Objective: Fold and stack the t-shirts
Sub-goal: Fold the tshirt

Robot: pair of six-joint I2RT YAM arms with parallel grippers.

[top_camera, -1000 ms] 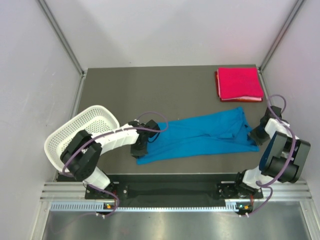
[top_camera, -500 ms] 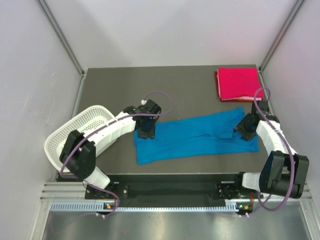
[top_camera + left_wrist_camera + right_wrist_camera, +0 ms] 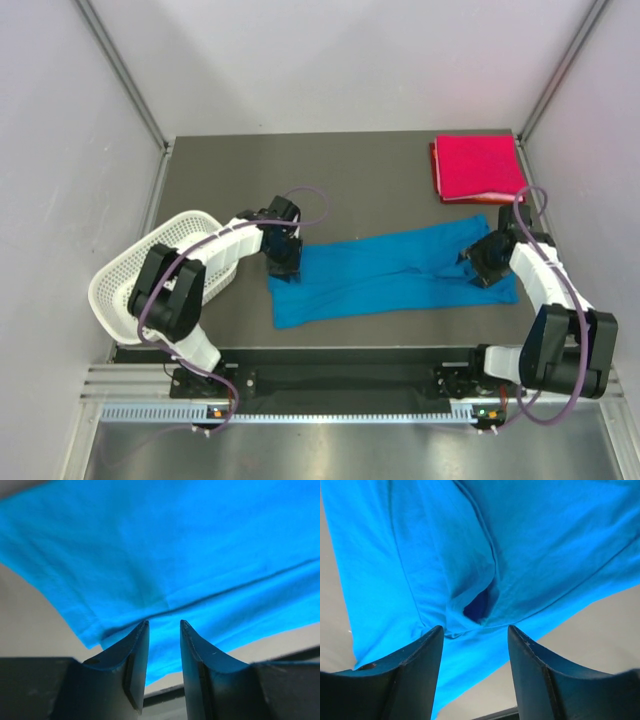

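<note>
blue t-shirt [image 3: 395, 275]: it lies flat on the table [image 3: 350, 180] as one long strip, going left to right. it looks folded along its length.
pink-red t-shirt [image 3: 478, 168]: a neat folded square in the far right corner, near the blue one's right end.
left gripper [image 3: 164, 624]: low over the left end of the blue strip. its fingers are a little apart with nothing between them.
right gripper [image 3: 475, 629]: low over the right end, by a small dark pocket in the cloth. its fingers are wide apart and hold nothing.
step now: i think the long fold is made and the short fold comes next.
next move: pinch an end of the strip, all layers at once, and lay it over the other end with the edges matching. the blue bundle then goes on the pink one.
white basket [image 3: 125, 275]: at the left edge of the table, beside the left arm.
</note>
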